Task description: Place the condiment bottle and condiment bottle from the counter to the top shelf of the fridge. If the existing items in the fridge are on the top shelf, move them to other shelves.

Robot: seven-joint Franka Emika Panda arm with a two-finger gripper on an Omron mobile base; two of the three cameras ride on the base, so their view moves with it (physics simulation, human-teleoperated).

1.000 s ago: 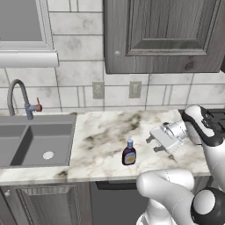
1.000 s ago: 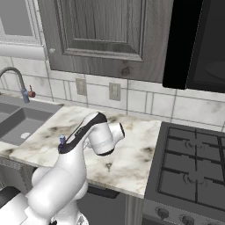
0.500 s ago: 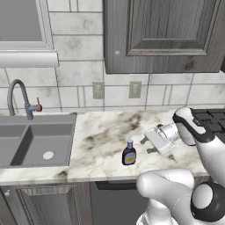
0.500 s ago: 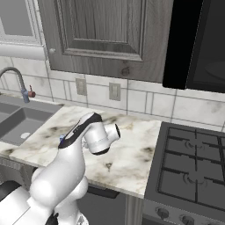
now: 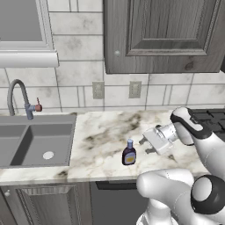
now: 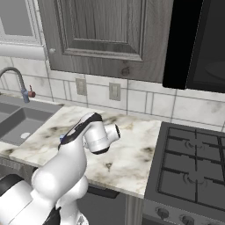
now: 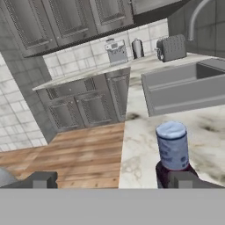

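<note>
Gripper (image 5: 145, 144) just right of condiment bottle (image 5: 128, 153), jaws spread wide, nothing held. Bottle upright on marble counter (image 5: 105, 136), near front edge, well right of sink (image 5: 35, 140). In hand view bottle's blue cap (image 7: 172, 138) sits off-centre, in line with right fingertip (image 7: 184, 179), not between tips. Risk: advancing now, that tip strikes bottle, tips it or shoves it toward counter edge. Second bottle's place cannot tell.
</note>
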